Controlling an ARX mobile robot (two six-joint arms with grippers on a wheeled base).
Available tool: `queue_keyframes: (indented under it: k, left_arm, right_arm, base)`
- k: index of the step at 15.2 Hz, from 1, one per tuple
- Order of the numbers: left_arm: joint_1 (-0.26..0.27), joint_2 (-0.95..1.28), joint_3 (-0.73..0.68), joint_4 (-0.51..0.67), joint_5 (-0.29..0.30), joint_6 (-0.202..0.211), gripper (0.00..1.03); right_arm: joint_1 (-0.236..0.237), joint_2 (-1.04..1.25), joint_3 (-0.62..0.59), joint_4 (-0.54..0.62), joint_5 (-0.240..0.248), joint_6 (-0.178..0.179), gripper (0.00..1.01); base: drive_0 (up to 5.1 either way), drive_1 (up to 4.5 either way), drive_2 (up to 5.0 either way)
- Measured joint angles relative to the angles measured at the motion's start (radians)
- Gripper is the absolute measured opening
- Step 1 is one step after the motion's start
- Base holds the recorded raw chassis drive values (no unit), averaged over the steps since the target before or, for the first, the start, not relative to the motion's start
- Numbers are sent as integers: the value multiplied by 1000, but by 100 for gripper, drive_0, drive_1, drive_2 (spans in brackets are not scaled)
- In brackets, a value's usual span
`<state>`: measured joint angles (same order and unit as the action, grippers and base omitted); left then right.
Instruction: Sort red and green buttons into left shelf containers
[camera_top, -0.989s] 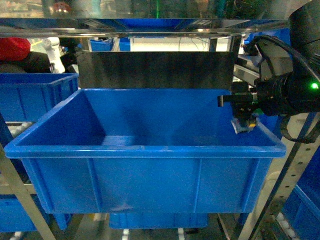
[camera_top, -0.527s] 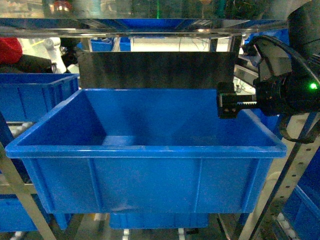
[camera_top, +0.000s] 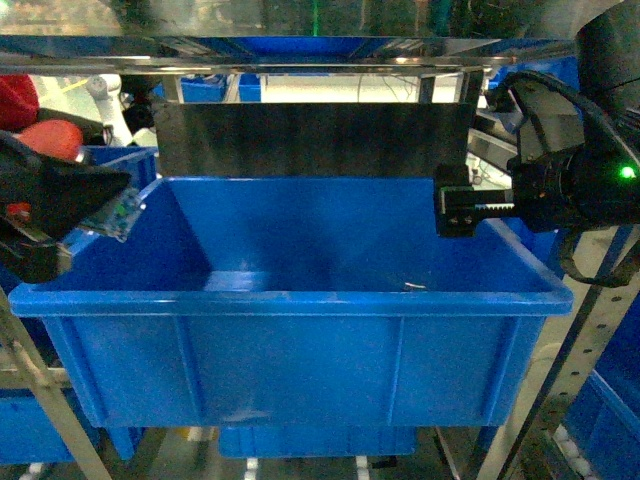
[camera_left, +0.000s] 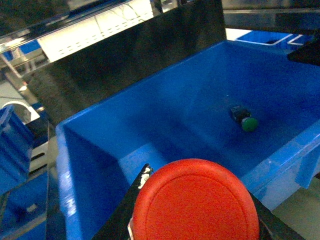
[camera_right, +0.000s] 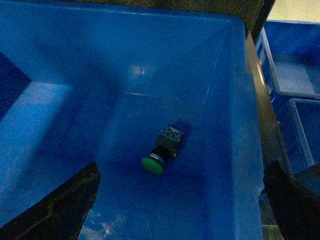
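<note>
From your head camera the bin floor was mostly hidden behind the front wall, and the left claw (camera_top: 60, 215) was cut off at the frame edge. In its wrist view that claw was closed on the red button (camera_left: 196, 202), whose cap filled the lower frame and hid the fingertips, poised above the blue bin's (camera_top: 290, 298) left rim. Your right claw (camera_right: 180, 200) hung wide open and empty over the bin's right side, with the green button (camera_right: 159, 156) lying on its side on the bin floor below it.
</note>
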<state>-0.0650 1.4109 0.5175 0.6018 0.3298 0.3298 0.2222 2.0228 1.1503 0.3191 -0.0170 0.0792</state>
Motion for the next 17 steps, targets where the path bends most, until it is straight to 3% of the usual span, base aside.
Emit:
queue_keyframes:
  k: [2, 7, 14, 17]
  left_arm:
    - [-26, 98, 52, 59, -3, 35, 30]
    - [-11, 342, 195, 131, -33, 116, 30]
    - [-2, 487, 340, 100, -78, 130, 30]
    - [-2, 488, 350, 102, -74, 130, 63]
  right_arm:
    - [0, 0, 0, 0, 0, 0, 98]
    - [0, 0, 0, 0, 0, 0, 98]
    - [0, 0, 0, 0, -1, 0, 98]
    - [0, 0, 0, 0, -1, 0, 98]
  base:
    - [0, 0, 0]
    - [0, 0, 0]
    - [0, 0, 0]
    - [0, 0, 0]
